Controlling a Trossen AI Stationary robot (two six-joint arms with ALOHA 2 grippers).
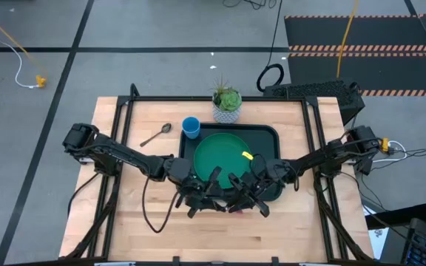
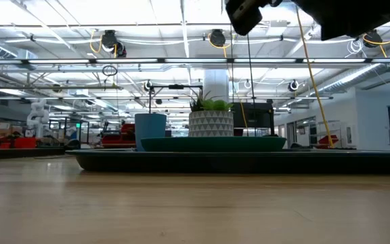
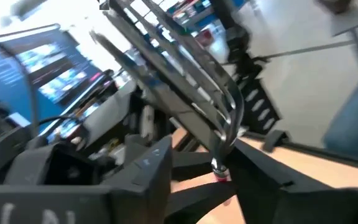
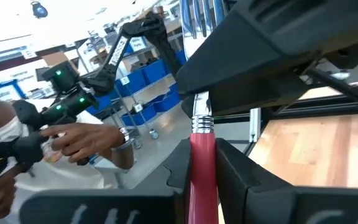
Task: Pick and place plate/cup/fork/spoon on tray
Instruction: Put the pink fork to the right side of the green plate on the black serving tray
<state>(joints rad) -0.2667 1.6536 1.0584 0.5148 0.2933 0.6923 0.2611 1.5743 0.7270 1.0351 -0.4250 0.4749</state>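
Tray (image 1: 272,134) holds plate (image 1: 224,154); right claw (image 4: 202,163) pinching fork (image 4: 202,167); left claw (image 1: 198,198) spread.

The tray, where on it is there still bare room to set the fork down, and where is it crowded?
On the tray, the plate fills most of it; bare strips remain along the right rim. The near edge is crowded: both claws, left and right, meet there around the fork.

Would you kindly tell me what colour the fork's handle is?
Red. The fork handle shows best in the right wrist view, held in the right gripper.
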